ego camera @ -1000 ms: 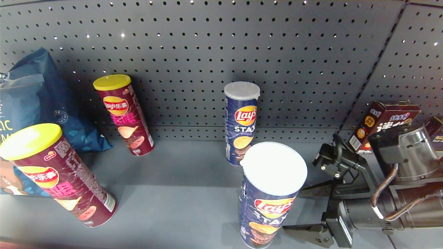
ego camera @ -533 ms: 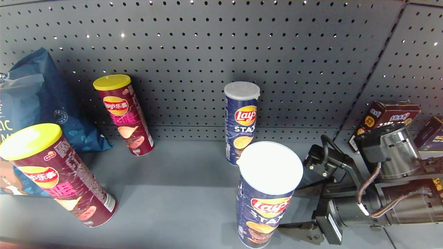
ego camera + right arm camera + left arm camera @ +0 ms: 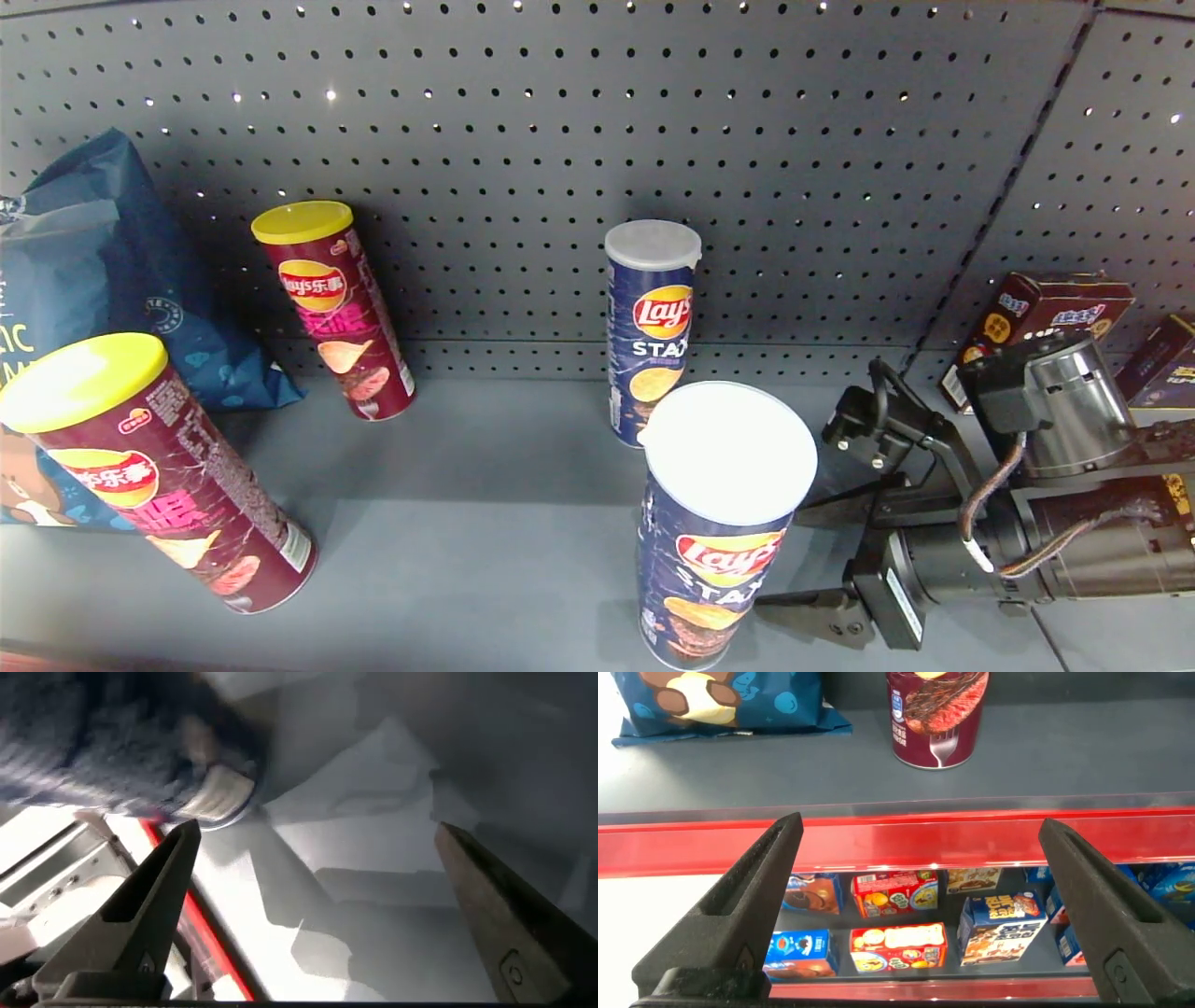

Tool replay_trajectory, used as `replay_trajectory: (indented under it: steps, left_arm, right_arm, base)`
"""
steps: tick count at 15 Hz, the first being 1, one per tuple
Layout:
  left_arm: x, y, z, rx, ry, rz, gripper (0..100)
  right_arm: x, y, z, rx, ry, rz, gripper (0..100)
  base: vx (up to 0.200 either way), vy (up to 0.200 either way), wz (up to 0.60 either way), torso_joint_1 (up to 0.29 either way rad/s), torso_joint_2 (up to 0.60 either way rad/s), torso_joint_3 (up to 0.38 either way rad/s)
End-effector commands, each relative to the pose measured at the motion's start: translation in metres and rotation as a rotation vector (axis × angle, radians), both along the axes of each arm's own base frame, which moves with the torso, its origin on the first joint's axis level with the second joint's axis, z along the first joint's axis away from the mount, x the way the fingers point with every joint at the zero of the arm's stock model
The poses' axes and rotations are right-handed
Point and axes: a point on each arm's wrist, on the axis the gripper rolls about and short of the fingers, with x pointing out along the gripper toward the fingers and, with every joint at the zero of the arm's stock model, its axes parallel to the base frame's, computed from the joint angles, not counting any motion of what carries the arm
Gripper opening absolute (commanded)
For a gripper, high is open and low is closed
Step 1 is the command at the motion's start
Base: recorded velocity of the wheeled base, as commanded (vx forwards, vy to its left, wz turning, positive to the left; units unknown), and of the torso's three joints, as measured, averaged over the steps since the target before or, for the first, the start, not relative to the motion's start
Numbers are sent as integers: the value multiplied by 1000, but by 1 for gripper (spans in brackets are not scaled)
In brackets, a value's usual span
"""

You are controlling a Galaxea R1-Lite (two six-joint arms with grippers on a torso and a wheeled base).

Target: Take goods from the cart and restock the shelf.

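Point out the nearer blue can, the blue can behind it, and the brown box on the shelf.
Nearer blue can (image 3: 714, 565), head view, on its front label.
Rear blue can (image 3: 651, 322), head view, on its front label.
Brown box (image 3: 1027, 317), head view, on its printed front face.

shelf (image 3: 485, 532) | standing: two blue cans (image 3: 651, 336), two maroon cans (image 3: 338, 313) | left: blue bag (image 3: 103, 271) | right: boxes (image 3: 1032, 322)

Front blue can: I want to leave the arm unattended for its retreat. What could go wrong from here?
1. The open right gripper sits close beside the front blue can; a sideways swing could topple it.
2. The can seems near the shelf's red front lip, so it might fall off.
3. Tipping backward, it could strike the back blue can.
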Motion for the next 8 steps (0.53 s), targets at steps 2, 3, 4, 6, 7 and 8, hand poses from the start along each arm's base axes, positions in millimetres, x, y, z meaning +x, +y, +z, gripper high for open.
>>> replay_trajectory:
  steps: [2,3,4,6,7,8]
  left_arm:
    - [0,0,0,0,2,1,100]
    - [0,0,0,0,2,-1,100]
    - [0,0,0,0,2,-1,100]
    - [0,0,0,0,0,-1,100]
    - [0,0,0,0,2,1,100]
    - [0,0,0,0,2,1,100]
  right_arm:
    - [6,-1,5,12,-18,-14,100]
    - [7,1,4,8,-13,-13,100]
    - [8,2,3,5,-9,-10,100]
    - [10,5,1,3,-5,-5,100]
    - [12,7,0,5,-9,-2,100]
    - [13,10,-2,3,-5,1,100]
  base:
    - [0,0,0,0,0,0]
    - [0,0,0,0,0,0]
    - [0,0,0,0,0,0]
    - [0,0,0,0,0,0]
    - [0,0,0,0,0,0]
    - [0,0,0,0,0,0]
